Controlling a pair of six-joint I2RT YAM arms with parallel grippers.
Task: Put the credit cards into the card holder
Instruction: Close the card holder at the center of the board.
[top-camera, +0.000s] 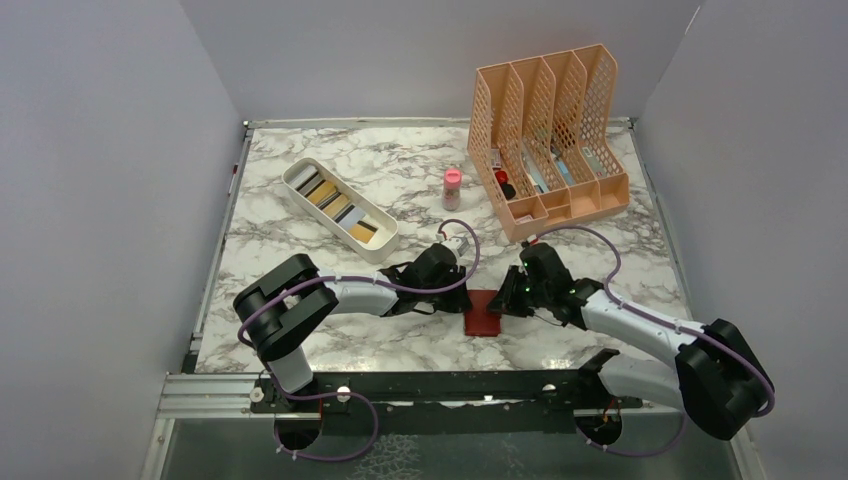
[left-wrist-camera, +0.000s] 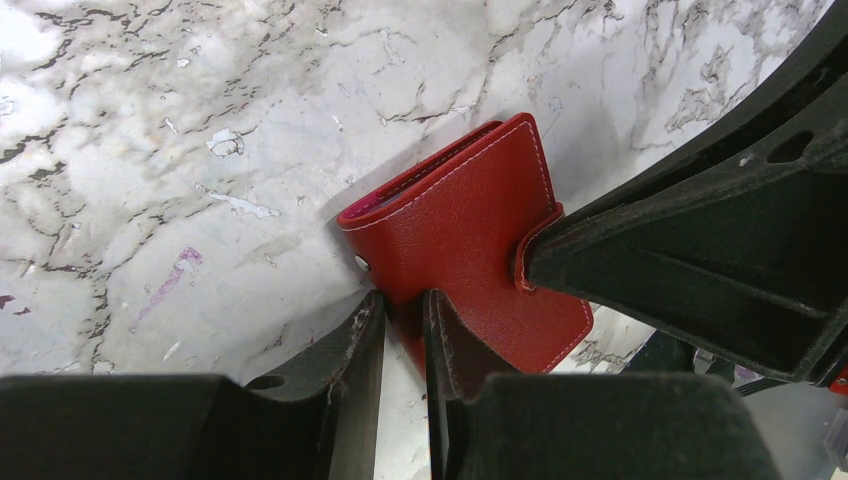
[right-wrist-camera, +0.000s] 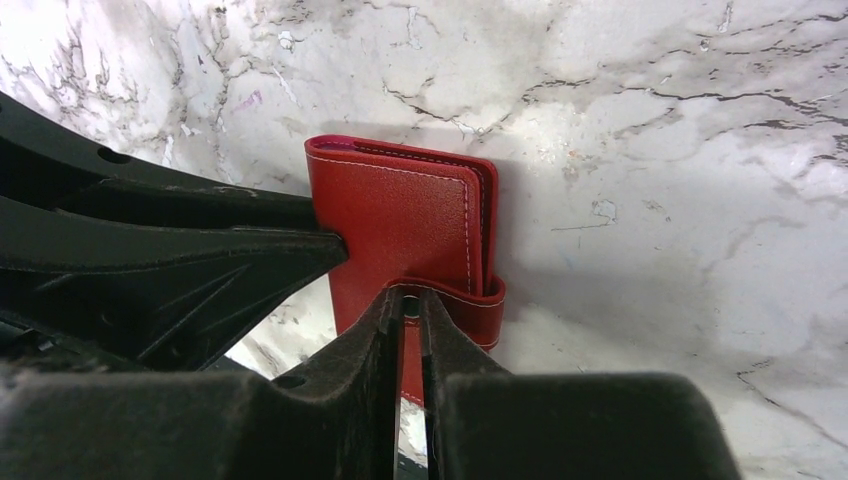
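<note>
Card holder (top-camera: 484, 313): red leather, closed, on the marble table (top-camera: 260, 250) at the near middle, between my two grippers.
Long axis: runs near-to-far, from the arm bases toward the back wall; the strap side faces my right arm.
Hidden: my fingers cover parts of its sides in the top view; the inside does not show.
Left gripper (left-wrist-camera: 403, 300): jaws drawn to a thin slit, pinching the holder's edge.
Right gripper (right-wrist-camera: 405, 298): jaws nearly together, nipping the clasp strap (right-wrist-camera: 470, 300).

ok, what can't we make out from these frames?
- Inside of the red leather card holder: both wrist views, its folded cover hides the contents.
- Whether its strap is snapped: right wrist view, the jaws of the right gripper cover its end.
- Cards in the white oblong tray: top view, too small to count.
</note>
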